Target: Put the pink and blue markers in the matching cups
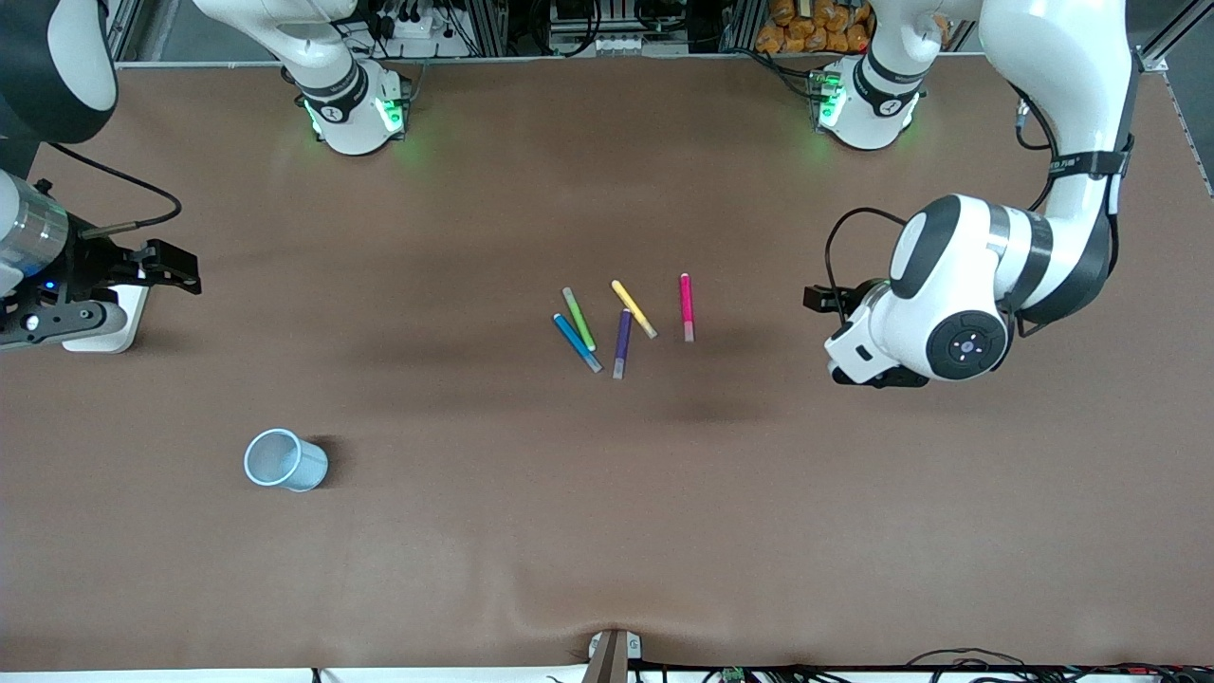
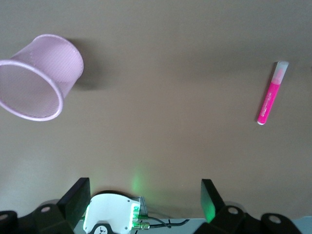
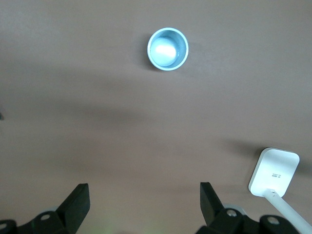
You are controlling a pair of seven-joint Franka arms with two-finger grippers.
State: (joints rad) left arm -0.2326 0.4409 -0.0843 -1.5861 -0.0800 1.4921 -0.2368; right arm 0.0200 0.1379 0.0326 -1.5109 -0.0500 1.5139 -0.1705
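The pink marker (image 1: 686, 305) (image 2: 272, 92) lies alone at the middle of the table. The blue marker (image 1: 577, 342) lies in a loose cluster of pens beside it, toward the right arm's end. The pale blue cup (image 1: 285, 460) (image 3: 167, 48) stands upright nearer the front camera, toward the right arm's end. The pink cup (image 2: 39, 78) shows only in the left wrist view; the left arm hides it in the front view. My left gripper (image 2: 145, 192) hangs open and empty above the table between pink cup and pink marker. My right gripper (image 3: 144, 195) is open and empty over its end of the table.
Green (image 1: 579, 319), yellow (image 1: 634, 308) and dark purple (image 1: 621, 343) pens lie in the cluster with the blue marker. A white block (image 1: 104, 323) (image 3: 274, 170) sits on the table under the right arm. The brown cloth has a ripple at the front edge (image 1: 569, 607).
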